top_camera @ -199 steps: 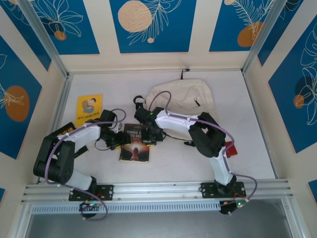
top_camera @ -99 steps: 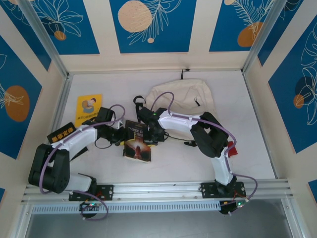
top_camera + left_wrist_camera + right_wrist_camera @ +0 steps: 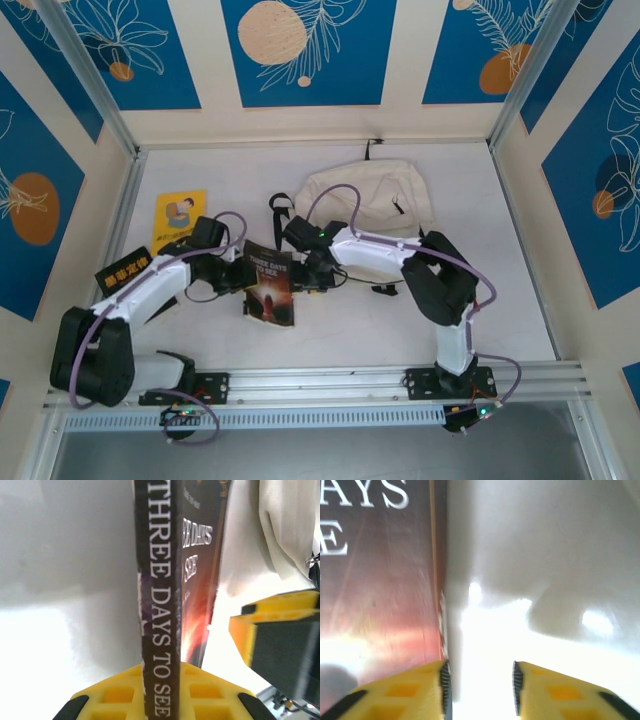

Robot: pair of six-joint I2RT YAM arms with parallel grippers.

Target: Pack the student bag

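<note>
Left claw point(image 3: 160, 676): jaws closed on the lower spine of the dark paperback point(image 3: 271, 284), with one yellow finger on either side of the white title lettering. The book is tilted, with its spine side raised. Its spine faces the left wrist camera and its front cover, with an orange glow, faces largely up, tilted toward the right arm. From above, the book looks tipped up off the surface point(image 3: 380, 325), near the middle, between the two arms. Cannot tell whether its lower edge touches the surface.

Right claw point(image 3: 480, 674): jaws parted, bare white surface in the gap, nothing held. In the right wrist view, the finger on the picture's left sits just beside the edge of the book's cover; contact unclear. In the left wrist view, one of its fingers point(image 3: 280, 640), yellow with a dark pad, stands beside the cover and apart from it.

Student bag point(image 3: 372, 195): lies slumped at the far side of the surface, beyond the right arm's forearm, with a black strap point(image 3: 281, 208) trailing from its left side. The bag is apart from the held book. Its cream cloth also shows past the book in the left wrist view.

Yellow book point(image 3: 178, 220): lies flat at far left, beyond the left arm and well apart from the bag.
</note>
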